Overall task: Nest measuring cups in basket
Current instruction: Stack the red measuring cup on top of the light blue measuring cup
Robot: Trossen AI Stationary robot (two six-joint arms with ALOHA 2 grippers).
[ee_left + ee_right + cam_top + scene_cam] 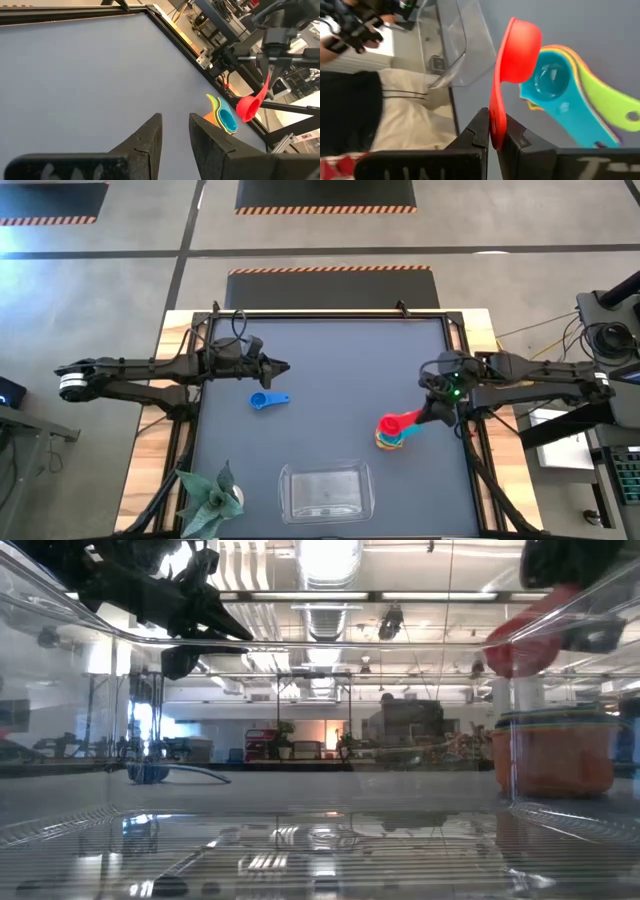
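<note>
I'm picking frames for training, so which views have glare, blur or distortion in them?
Low view: shot through the clear basket, so its wall bends the room, ceiling lights flare, and the red cup is blurred. Right wrist view: the red cup is soft, bright patch at one edge. High and left wrist views: evenly lit, clear.

The nested stack of cups (pixel 392 440) hides its lower cups, only coloured rims showing; the red cup's (pixel 519 47) handle end vanishes between the right gripper's (pixel 495 131) fingers; the basket (pixel 300 840) blurs the low view
</note>
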